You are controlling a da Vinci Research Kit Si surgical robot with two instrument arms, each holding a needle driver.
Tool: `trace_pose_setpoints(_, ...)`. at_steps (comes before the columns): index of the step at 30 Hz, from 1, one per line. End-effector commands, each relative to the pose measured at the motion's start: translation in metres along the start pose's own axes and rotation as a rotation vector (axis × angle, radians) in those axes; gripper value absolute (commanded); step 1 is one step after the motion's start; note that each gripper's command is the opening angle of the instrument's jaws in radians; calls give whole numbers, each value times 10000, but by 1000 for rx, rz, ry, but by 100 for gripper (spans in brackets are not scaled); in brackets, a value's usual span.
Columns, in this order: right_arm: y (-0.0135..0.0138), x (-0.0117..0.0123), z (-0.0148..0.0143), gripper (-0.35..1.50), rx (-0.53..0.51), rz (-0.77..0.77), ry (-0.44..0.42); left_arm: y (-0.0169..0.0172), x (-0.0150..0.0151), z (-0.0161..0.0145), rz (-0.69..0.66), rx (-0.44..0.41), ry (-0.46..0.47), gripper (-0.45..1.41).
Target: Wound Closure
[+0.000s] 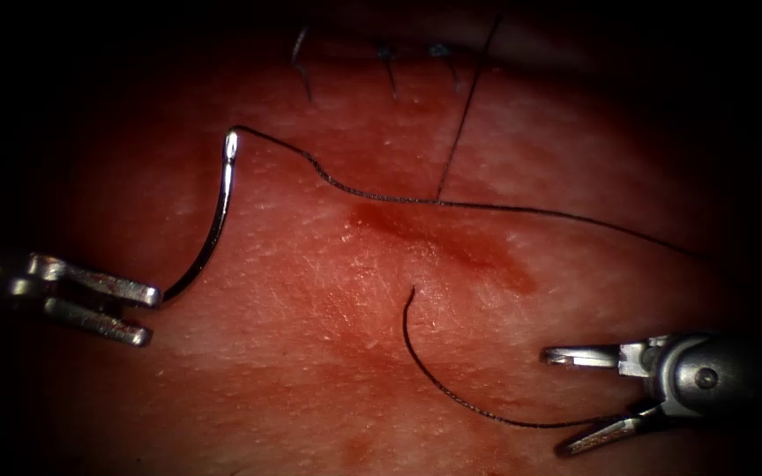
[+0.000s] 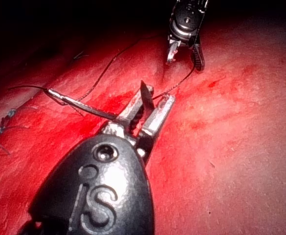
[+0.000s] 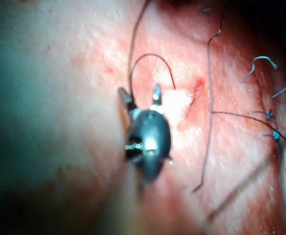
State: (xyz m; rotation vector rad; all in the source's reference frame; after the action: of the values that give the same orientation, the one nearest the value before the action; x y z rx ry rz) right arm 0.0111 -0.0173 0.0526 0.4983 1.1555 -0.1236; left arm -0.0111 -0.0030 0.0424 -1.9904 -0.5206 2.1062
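Observation:
My left tool (image 1: 149, 315) (image 2: 160, 95) is at the left of the tissue (image 1: 310, 353) with its jaws apart, clamping nothing. The curved needle (image 1: 218, 220) (image 2: 79, 103) lies on the tissue surface left of the red mark. Its pointed end touches the left tool's upper jaw and its thread end points up. Dark thread (image 1: 522, 209) runs from the needle rightward across the tissue. My right tool (image 1: 557, 401) (image 2: 184, 54) (image 3: 138, 95) stands open at the lower right. A loose curved thread tail (image 1: 451, 392) (image 3: 152, 56) passes between its jaws.
A streak of red fluid (image 1: 474, 251) (image 3: 196, 95) marks the middle of the tissue. Finished stitches with short cut ends (image 1: 387, 55) (image 3: 271, 116) sit along the far edge. One thread strand (image 1: 465, 115) rises from the long thread toward them.

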Motion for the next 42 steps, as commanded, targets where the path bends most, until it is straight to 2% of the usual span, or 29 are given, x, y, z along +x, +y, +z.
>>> trace_pose_setpoints(1, -4, -8, 2, 136, 2, -2, -88, -2, -5, 6, 1, 0, 1, -45)
trace_pose_setpoints(4, -10, -15, -2, 133, -6, -7, -228, -2, -5, 6, 1, 0, 1, -45)
trace_pose_setpoints(5, -6, -16, -3, 131, -45, -29, -288, -2, -5, 6, 1, 0, 1, -45)
trace_pose_setpoints(7, -3, -15, -4, 131, -73, -43, -309, -2, -5, 6, 1, 0, 0, -45)
trace_pose_setpoints(10, 18, -8, -11, 130, -208, -140, -397, -2, -5, 6, 1, 0, 0, -45)
trace_pose_setpoints(11, 35, -1, -22, 130, -342, -188, -510, -2, -5, 6, 1, 0, 0, -45)
trace_pose_setpoints(12, 35, -1, -22, 130, -342, -188, -510, -2, -5, 6, 1, 0, 0, -45)
trace_pose_setpoints(13, 41, 3, -26, 121, -364, -192, -522, -2, -5, 6, 1, 0, 0, -45)
trace_pose_setpoints(14, 47, 7, -28, 123, -401, -197, -495, -2, -5, 6, 1, 0, 0, -45)
trace_pose_setpoints(17, 49, 14, -26, 133, -480, -176, -330, -2, -5, 6, 1, 0, 0, -45)
trace_pose_setpoints(18, 48, 20, -19, 130, -437, -154, -253, -2, -5, 6, 1, 0, 0, -45)
trace_pose_setpoints(21, 49, 29, -4, 126, -420, -132, -164, -2, -5, 7, 1, 0, 0, -45)
trace_pose_setpoints(22, 54, 35, 8, 126, -414, -134, -108, -2, -5, 7, 1, 1, 0, -45)
trace_pose_setpoints(24, 56, 37, 13, 126, -416, -136, -96, -2, -5, 7, 1, 1, 0, -45)
trace_pose_setpoints(25, 62, 39, 26, 126, -409, -142, -51, -2, -5, 7, 1, 1, 0, -45)
trace_pose_setpoints(28, 67, 40, 38, 126, -403, -148, -35, -2, -5, 8, 1, 1, 0, -45)
trace_pose_setpoints(36, 85, 23, 112, 126, -404, -174, -35, -2, -5, 9, 1, 3, 0, -45)
trace_pose_setpoints(42, 88, 7, 127, 125, -402, -169, -46, -2, -5, 9, 1, 3, 0, -45)
